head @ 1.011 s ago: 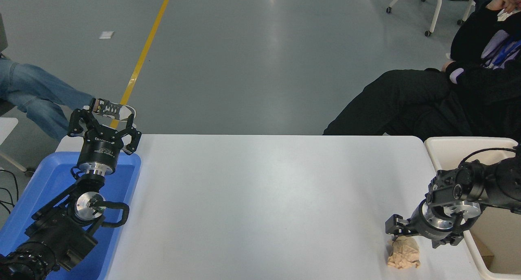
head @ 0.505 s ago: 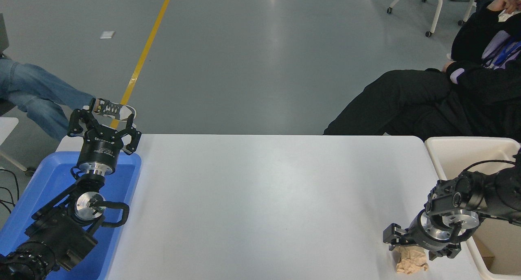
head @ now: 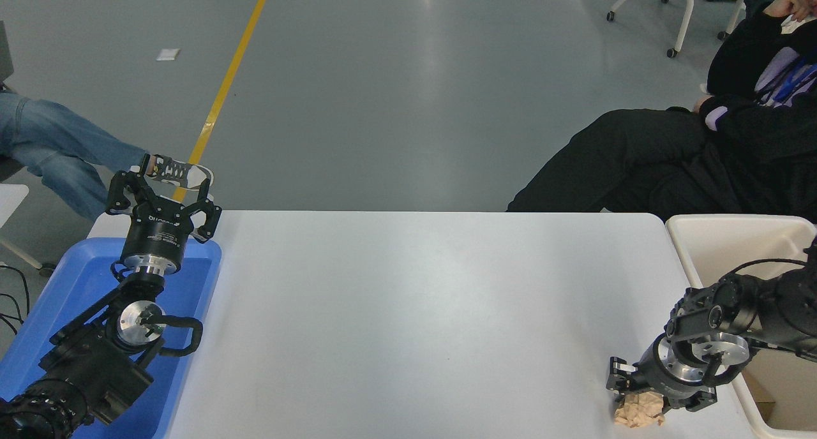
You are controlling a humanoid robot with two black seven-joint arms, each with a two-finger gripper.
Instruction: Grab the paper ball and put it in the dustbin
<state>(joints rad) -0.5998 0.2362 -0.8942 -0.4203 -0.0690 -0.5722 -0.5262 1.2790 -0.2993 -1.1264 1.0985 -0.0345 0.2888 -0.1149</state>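
The tan, crumpled paper ball [head: 638, 411] lies on the white table [head: 408, 311] near its front right corner. My right gripper [head: 657, 395] is pressed down over it, closing, with one finger on each side, and its body hides the ball's upper part. The cream-white dustbin [head: 680, 242] stands just right of the table, beside the right arm, with its opening facing up. My left gripper [head: 163, 193] is parked open over the far end of the blue tray at the left.
A shallow blue tray [head: 70, 279] sits at the table's left edge under the left arm. A person in black [head: 702, 152] sits past the far right corner. Another person's jeans leg and shoe [head: 76, 152] reach in at the far left.
My right gripper has come down and slightly toward the camera onto the paper ball, which now shows less and has shifted a little. The left arm has not moved.
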